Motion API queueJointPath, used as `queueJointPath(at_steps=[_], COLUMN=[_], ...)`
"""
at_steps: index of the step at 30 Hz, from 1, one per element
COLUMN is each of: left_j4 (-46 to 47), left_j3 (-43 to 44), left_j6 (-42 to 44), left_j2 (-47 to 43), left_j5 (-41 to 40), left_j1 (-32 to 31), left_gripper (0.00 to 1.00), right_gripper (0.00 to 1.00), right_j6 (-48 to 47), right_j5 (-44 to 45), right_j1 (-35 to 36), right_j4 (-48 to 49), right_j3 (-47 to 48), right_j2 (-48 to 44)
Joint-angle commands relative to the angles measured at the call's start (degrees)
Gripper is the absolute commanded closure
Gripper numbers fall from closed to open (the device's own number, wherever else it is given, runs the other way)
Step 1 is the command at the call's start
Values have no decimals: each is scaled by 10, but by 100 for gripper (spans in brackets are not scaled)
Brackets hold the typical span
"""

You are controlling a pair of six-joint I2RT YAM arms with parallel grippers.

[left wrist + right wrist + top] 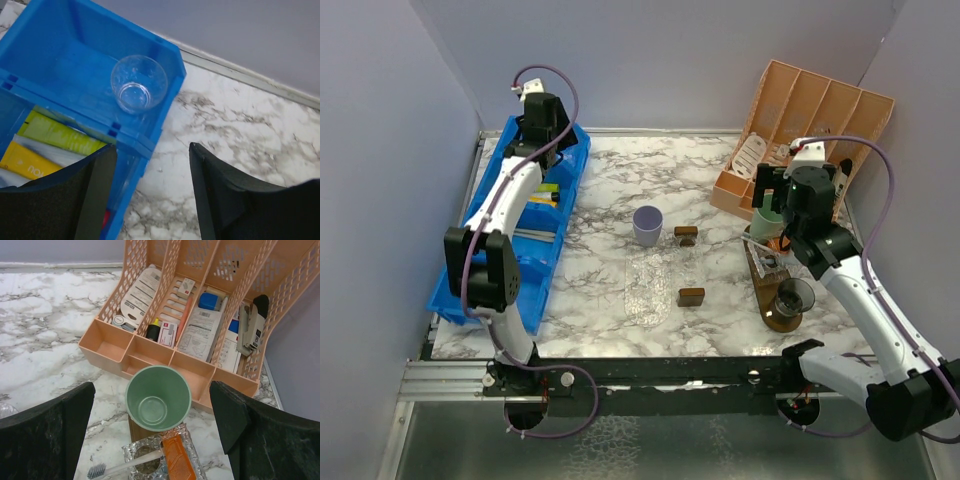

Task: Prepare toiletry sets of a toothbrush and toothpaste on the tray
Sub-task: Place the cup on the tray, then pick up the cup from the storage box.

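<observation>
A mint green cup (158, 397) stands empty at the far end of the wooden tray (134, 429); it also shows from above (766, 221). My right gripper (152, 390) is open and hovers over it, fingers apart from its rim. Just nearer, a toothbrush (125, 464) and an orange tube (177, 460) lie on a flat piece of clear crinkled plastic. A smoky dark cup (793, 297) sits at the tray's near end. A lilac cup (647, 225) stands mid-table. My left gripper (150, 150) is open and empty over the blue bin's (60, 60) edge, near a clear cup (138, 84) inside it.
The blue bin (545, 270) also holds yellow and green tubes (60, 135). An orange mesh organiser (200, 315) with stationery stands right behind the green cup. Two small brown blocks (686, 233) (691, 296) and a clear plastic piece (647, 290) lie mid-table.
</observation>
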Motion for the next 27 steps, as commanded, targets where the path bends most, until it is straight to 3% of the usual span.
queueJointPath(at_steps=[1, 6, 10, 17, 27], left_j4=[-59, -111, -132, -132, -130], left_j3=[140, 304, 381, 423, 448], left_j6=[-17, 50, 111, 153, 175], left_j2=[125, 256, 326, 387, 438], left_j5=[-19, -13, 0, 20, 64], left_j1=[35, 65, 79, 96, 97], left_gripper=[41, 42, 44, 43, 55], right_gripper=[0, 0, 0, 0, 0], right_j6=[-5, 1, 9, 23, 11], right_j5=[51, 84, 105, 117, 114], right_j1=[0, 0, 0, -1, -1], right_j4=[7, -5, -14, -21, -8], right_j3=[-3, -1, 1, 12, 38], right_j2=[9, 12, 18, 42, 84])
